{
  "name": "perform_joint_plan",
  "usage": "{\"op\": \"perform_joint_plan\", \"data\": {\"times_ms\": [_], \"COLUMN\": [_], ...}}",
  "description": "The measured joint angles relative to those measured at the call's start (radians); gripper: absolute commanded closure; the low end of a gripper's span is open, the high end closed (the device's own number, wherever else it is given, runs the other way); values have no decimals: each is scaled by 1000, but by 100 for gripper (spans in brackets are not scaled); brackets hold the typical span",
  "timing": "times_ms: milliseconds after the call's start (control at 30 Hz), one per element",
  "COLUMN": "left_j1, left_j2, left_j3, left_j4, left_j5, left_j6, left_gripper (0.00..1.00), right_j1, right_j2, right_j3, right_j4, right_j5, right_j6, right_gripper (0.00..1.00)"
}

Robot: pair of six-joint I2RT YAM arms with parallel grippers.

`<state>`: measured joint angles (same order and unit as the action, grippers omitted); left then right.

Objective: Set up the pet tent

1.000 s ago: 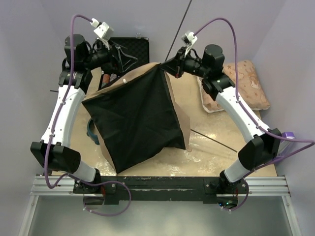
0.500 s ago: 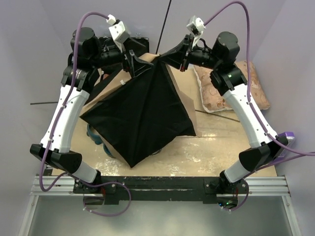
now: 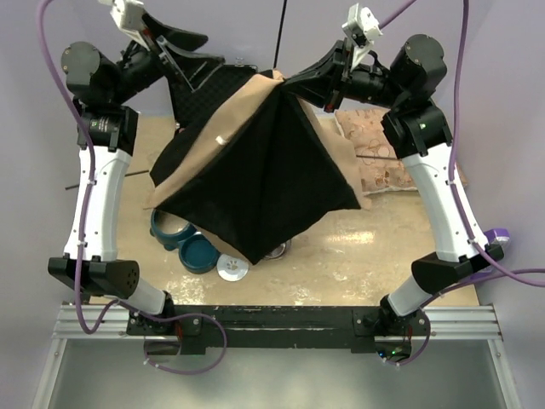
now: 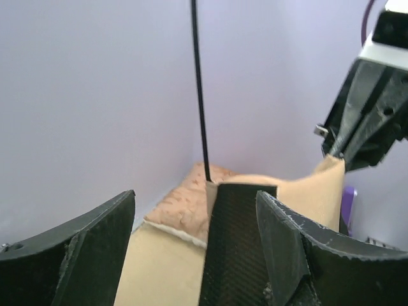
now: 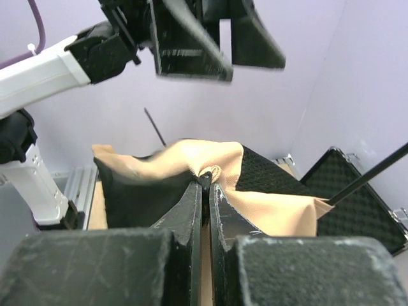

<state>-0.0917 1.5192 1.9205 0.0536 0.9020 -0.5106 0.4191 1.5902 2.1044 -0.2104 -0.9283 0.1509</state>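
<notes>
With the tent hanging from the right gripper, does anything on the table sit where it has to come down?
Yes: two teal bowls and a white disc lie on the table under the near corner of the pet tent.

No legible text, nothing readable on the pet tent (or elsewhere)

The beige table carries two teal bowls, a patterned pillow and a black case.

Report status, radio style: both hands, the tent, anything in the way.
Right hand shut on pet tent peak, holding it up. Left hand open, holding nothing. Bowls beneath tent, pillow alongside.
</notes>
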Motion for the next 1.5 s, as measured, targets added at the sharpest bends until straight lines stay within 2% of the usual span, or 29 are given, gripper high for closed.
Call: {"op": "perform_joint_plan", "data": {"times_ms": [133,300,533,733,900,1033,1133,1333,1500], "left_j1": [13,12,3,1,2,1,-18,-172,-271], "left_j2": [22,36,79,77,-8,-97,-125,-97,-67], "left_j3": [32,29,68,56,-71,-240,-348,-429,-496], "left_j4": [77,157,142,53,-4,11,32,16,119], "left_j5": [-46,-48,-58,-45,-10,21,37,10,-14], "left_j6": [-67,-136,-106,-18,25,-3,-32,-27,-85], "left_gripper": [11,11,13,14,18,19,25,35,45], "right_j1": [-1,-1,-1,-2,-7,-8,-8,-7,-7], "right_j2": [9,9,19,18,16,28,47,72,108], "right_j3": [43,48,105,113,116,165,225,261,260], "right_j4": [-81,-114,-98,-59,-44,-64,-56,-27,-2], "right_j5": [-10,2,50,226,333,336,336,336,366], "right_j6": [-48,-81,-82,-133,-299,-445,-520,-554,-567], "right_gripper": [100,100,100,100,100,100,100,100,100]}}
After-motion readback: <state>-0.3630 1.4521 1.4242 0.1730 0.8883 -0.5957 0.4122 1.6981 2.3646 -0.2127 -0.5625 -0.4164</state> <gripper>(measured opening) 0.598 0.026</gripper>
